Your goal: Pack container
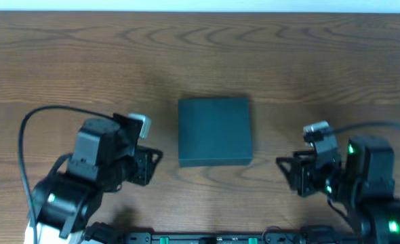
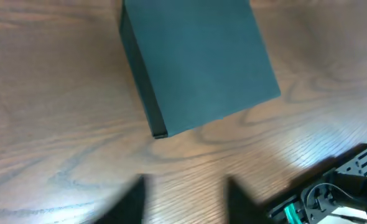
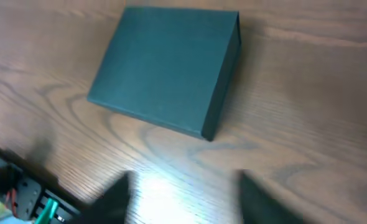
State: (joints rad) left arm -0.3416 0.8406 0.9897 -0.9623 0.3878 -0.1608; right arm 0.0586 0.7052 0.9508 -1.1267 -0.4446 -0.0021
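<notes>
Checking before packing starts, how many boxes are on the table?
1. The container lies closed in the middle of the table. Nothing in view could hide another.

This looks like a robotics lab or test bench, not a home or shop. A wood-grain table [image 1: 64, 54] bears a plain dark teal container [image 1: 214, 130] at its middle. On either side of the container stand two black robot arms, the left arm [image 1: 91, 169] and the right arm [image 1: 366, 176], with green indicator lights [image 1: 351, 148] lit and a black cable [image 1: 51, 109] looping off. Nearer than the container, along the table's edge, runs a black mounting rail [image 1: 207, 238] with green fittings.
</notes>
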